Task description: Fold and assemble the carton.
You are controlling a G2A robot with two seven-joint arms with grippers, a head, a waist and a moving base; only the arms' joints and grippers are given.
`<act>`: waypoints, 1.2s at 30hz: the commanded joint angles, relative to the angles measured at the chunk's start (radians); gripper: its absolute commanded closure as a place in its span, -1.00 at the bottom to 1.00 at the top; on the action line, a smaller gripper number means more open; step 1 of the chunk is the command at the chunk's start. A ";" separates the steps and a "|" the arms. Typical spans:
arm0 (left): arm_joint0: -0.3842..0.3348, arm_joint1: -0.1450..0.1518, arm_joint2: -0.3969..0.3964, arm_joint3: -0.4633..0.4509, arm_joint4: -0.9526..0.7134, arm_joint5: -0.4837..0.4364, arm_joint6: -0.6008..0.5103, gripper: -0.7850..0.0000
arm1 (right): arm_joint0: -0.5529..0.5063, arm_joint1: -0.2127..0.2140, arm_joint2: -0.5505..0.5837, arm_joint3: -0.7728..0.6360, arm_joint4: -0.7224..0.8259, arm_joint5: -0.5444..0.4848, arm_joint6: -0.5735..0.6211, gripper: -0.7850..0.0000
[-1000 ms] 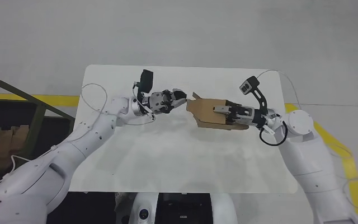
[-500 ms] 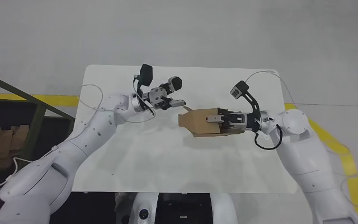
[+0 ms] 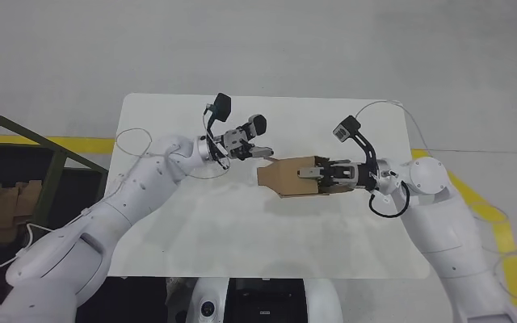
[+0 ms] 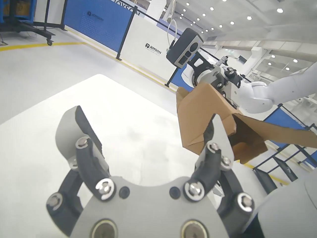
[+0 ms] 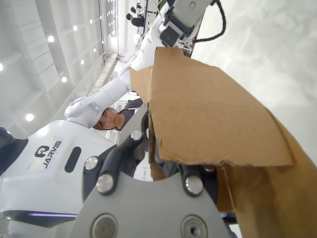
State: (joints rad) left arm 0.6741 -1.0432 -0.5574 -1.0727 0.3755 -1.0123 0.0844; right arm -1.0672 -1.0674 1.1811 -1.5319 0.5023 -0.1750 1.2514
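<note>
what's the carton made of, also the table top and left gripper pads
Carton: brown matte cardboard, creased at folds, one edge ragged; probably corrugated, no fluting visible.
Table: smooth white top, faint sheen, perhaps laminate or painted board.
Left gripper pads: matte black, rubber-like, on bare metal fingers.

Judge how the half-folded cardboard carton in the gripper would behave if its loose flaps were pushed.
The carton is probably light: the right gripper holds it by one end. Its flaps would likely bend at the creases rather than resist, since they hang unfastened. The ragged edge suggests thin board that may crumple under a hard push.
</note>
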 commanded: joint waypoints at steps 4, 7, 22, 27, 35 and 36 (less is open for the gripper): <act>-0.004 0.004 0.005 -0.018 -0.111 0.000 -0.090 -1.00 | -0.002 0.001 0.006 0.000 0.008 -0.001 -0.015 1.00; 0.001 0.011 -0.001 -0.036 -0.143 0.000 -0.130 -1.00 | -0.005 0.002 0.012 0.002 0.017 0.000 -0.027 1.00; 0.018 0.021 -0.014 -0.081 -0.194 0.000 -0.254 -1.00 | -0.006 0.002 0.016 -0.005 0.041 0.002 -0.044 1.00; 0.013 0.011 -0.007 -0.080 -0.204 0.000 -0.278 -1.00 | 0.000 0.002 0.010 -0.007 0.039 0.003 -0.044 1.00; 0.000 -0.005 -0.006 -0.074 -0.209 0.000 -0.300 -1.00 | 0.001 0.002 0.007 -0.005 0.037 0.003 -0.043 1.00; 0.000 -0.007 -0.006 -0.073 -0.209 0.000 -0.300 -1.00 | 0.001 0.002 0.006 -0.005 0.036 0.003 -0.042 1.00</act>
State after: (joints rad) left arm 0.6745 -1.0486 -0.5629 -1.1464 0.1664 -1.0123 -0.2153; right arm -1.0664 -1.0654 1.1876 -1.5367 0.5390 -0.1719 1.2086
